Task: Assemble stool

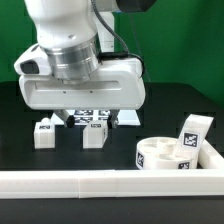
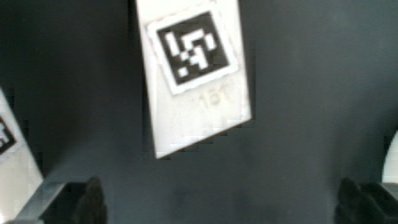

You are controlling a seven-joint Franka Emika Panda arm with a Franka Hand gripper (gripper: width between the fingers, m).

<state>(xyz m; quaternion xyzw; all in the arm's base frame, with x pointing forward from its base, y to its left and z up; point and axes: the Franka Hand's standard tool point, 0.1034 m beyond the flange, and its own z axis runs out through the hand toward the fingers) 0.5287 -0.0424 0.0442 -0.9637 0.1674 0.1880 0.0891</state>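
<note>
— What is the bench (image 1: pixel 20 120) like?
— It has a matt black top, bare over most of its area, with a plain green wall (image 1: pixel 10 40) behind the far edge. A long white rail (image 1: pixel 70 183) runs along the near edge and turns up the edge on the exterior view's right.

— Where are the stool parts?
— The seat (image 1: pixel 165 155) lies flat in the corner that the rail makes, just beside the rail. The first leg (image 1: pixel 193 130) stands in the seat toward that same right edge and looks tilted. I cannot tell whether it touches the rail. The second leg (image 1: pixel 45 133) and third leg (image 1: pixel 95 133) stand apart from each other toward the middle of the bench, well apart from the seat.

— And the arm (image 1: pixel 75 50)?
— It hangs low in front of the marker board (image 2: pixel 196 100), which lies flat on the black top just behind those two legs.

— What about the jaws?
— The gripper (image 2: pixel 217 205) is spread wide. Its fingertips (image 2: pixel 68 200) sit far apart in the wrist view, with only black surface between them, and it has hold of nothing.
</note>
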